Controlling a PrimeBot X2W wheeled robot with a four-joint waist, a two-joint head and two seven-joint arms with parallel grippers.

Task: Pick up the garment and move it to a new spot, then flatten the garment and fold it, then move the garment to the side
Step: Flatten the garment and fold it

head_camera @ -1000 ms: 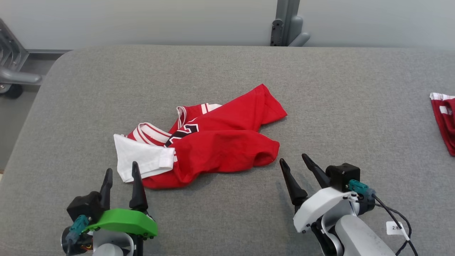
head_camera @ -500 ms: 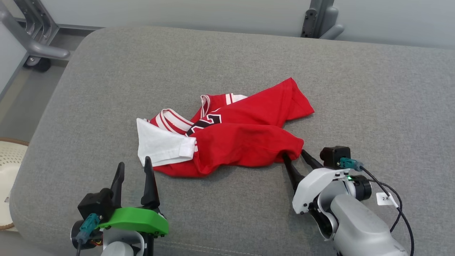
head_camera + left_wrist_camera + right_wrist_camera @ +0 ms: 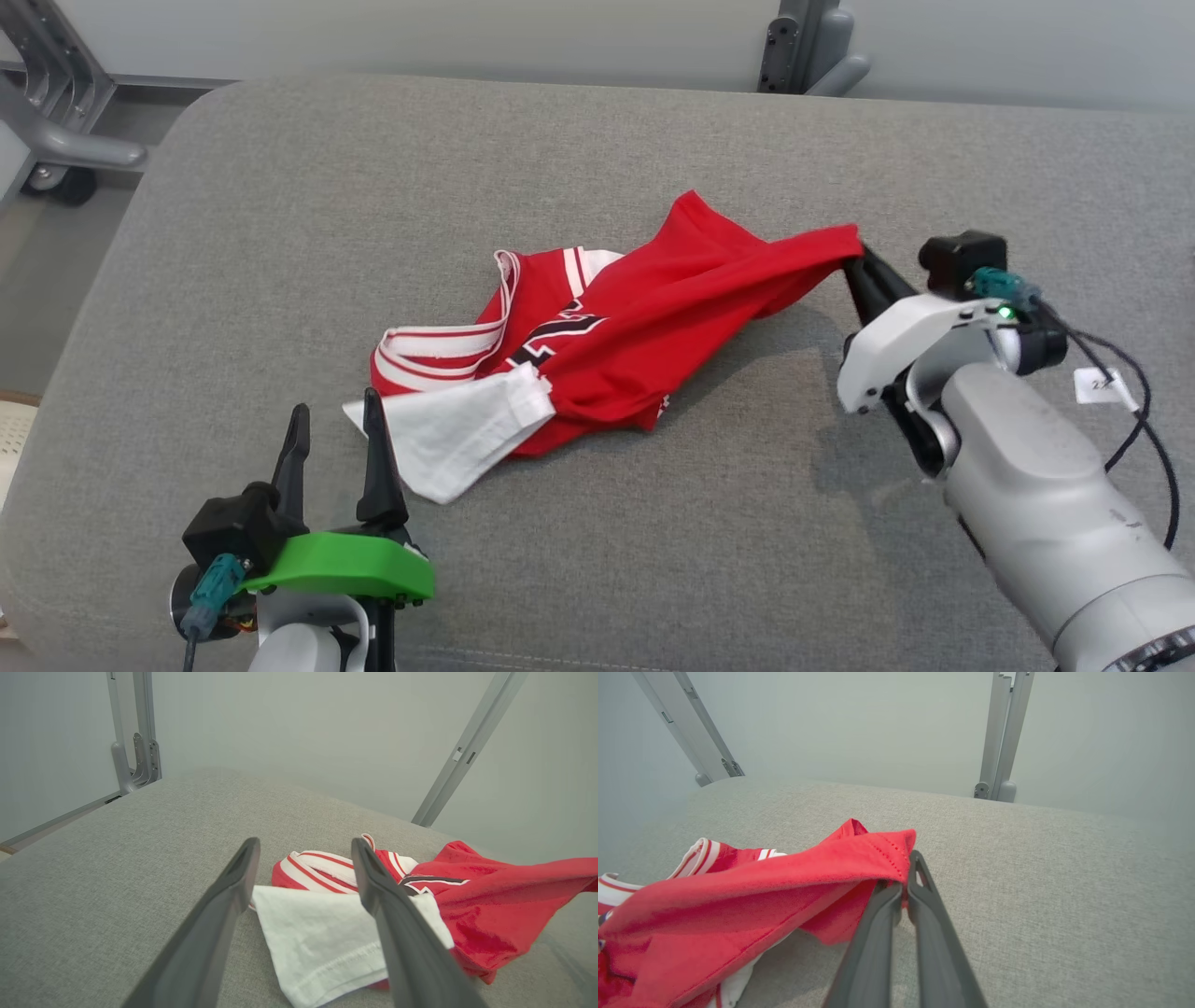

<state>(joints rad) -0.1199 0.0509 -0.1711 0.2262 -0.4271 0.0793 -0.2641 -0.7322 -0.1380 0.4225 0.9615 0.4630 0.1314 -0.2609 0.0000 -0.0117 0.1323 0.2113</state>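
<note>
garment (image 3: 672, 308) red, striped trim, white patch, black lettering; cushion (image 3: 280, 233) grey; left pincer (image 3: 336, 403) mount green.

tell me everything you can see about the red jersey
A red jersey of soft knit-looking fabric, with red-and-white striped trim, black-and-white lettering and a white part at its near left end. It lies crumpled on the grey padded surface, except one red hem corner, pinched in the shut right gripper and stretched up off it. The open left gripper is by the white part; contact unclear.
</note>
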